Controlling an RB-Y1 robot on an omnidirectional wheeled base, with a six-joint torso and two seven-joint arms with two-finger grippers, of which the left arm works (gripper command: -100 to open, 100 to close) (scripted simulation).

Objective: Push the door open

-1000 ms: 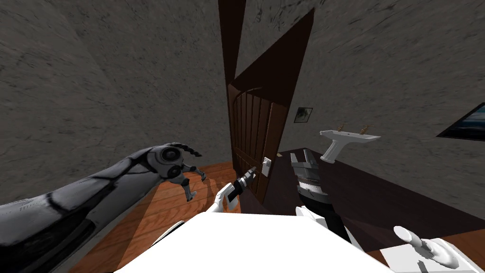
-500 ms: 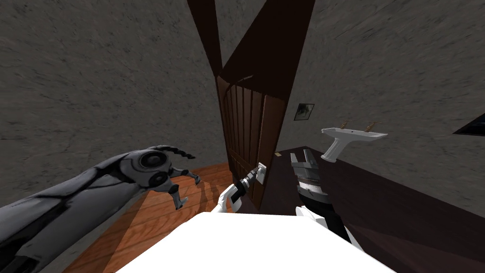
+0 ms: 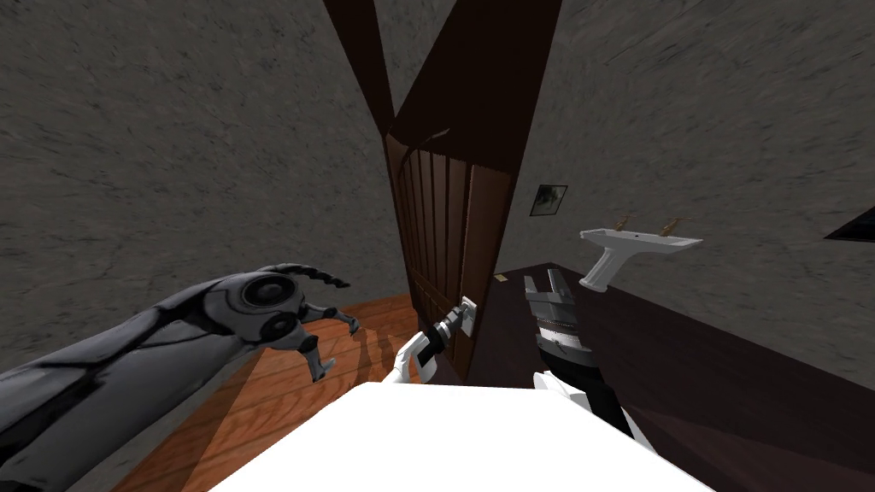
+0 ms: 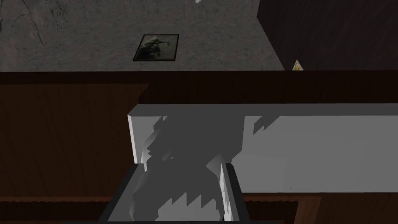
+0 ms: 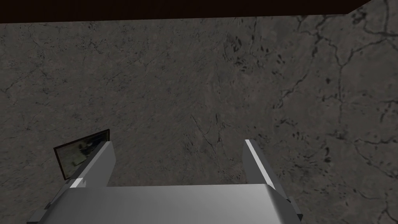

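The dark brown door [image 3: 444, 231] stands ajar straight ahead of the robot, seen almost edge-on, its free edge turned toward a room with a dark floor [image 3: 684, 359] and a white sink [image 3: 641, 243] on the far wall. The left gripper [image 3: 457, 319] is at a white plate [image 4: 311, 155] fixed low on the door close to that free edge, and in the left wrist view the plate sits right against the tip. That view is heavily shadowed there, so whether this gripper is spread or closed cannot be told. The right gripper [image 5: 177, 142] is raised just beside the door's edge, in the opening, with its two fingers [image 5: 256, 163] spread wide and holding nothing. The push looks to be under way, with the door only partly swung. The main risk comes from where the contact sits: so near the free edge, the tip could slide off the plate and past the edge as the door turns, so that the arm lunges through the gap and loses the door. Pressing at a slant would make that more likely. The raised right arm, close to the door's edge, could also catch on the door or the frame if the base rolls forward.
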